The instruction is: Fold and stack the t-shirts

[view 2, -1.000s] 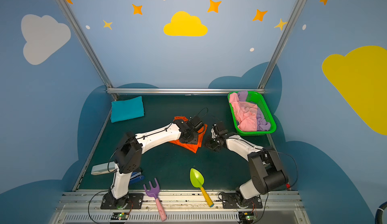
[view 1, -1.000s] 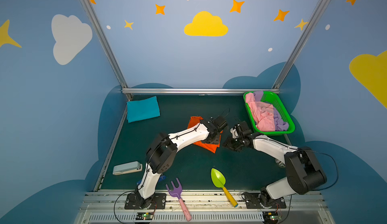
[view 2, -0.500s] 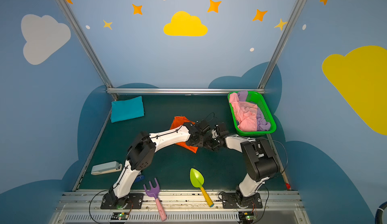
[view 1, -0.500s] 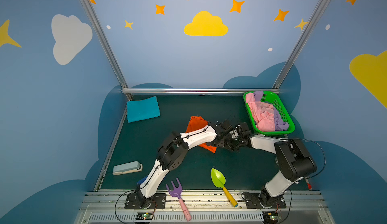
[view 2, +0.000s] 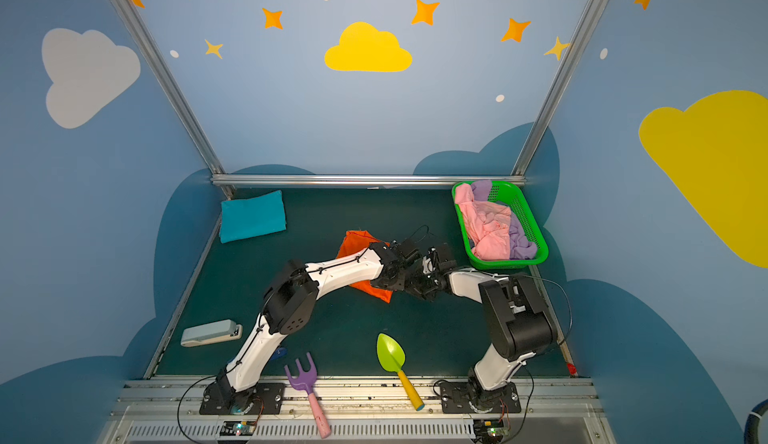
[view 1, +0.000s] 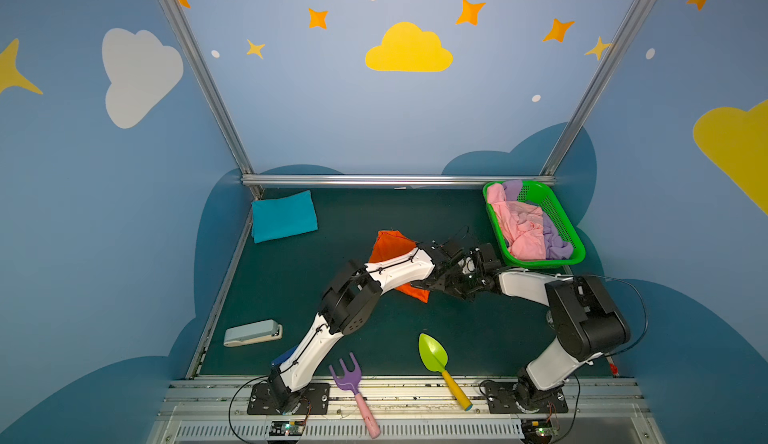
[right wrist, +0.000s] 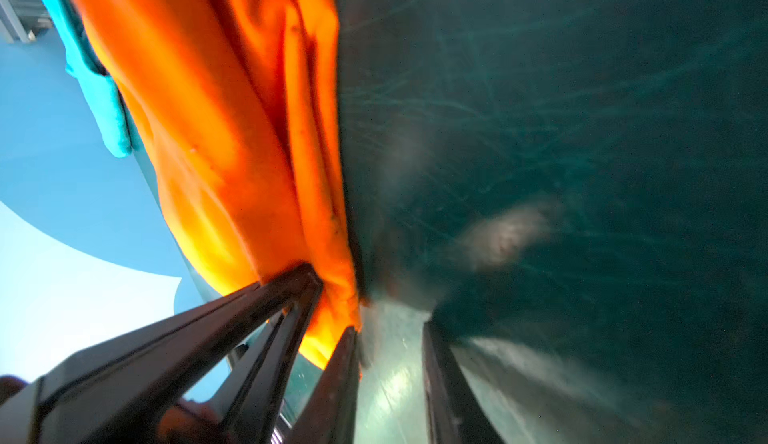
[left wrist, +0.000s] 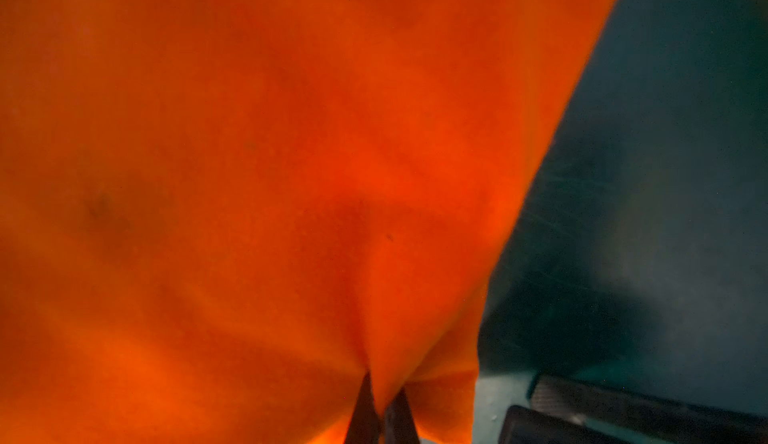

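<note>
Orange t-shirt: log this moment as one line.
left gripper: shut on orange t-shirt | right gripper: open beside it | teal t-shirt: folded, back left | pink t-shirt, lilac t-shirt: in green basket

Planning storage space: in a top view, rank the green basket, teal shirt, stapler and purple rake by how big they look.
1. green basket
2. teal shirt
3. stapler and rake: about alike. The rake is longer but thinner, and nearer the camera, so I leave them unranked.

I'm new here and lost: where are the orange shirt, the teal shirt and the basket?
orange shirt [view 1: 391, 246]: in a top view, its bare far half
teal shirt [view 1: 284, 215]: in a top view, the folded cloth's middle
basket [view 1: 555, 217]: in a top view, its right mesh wall
</note>
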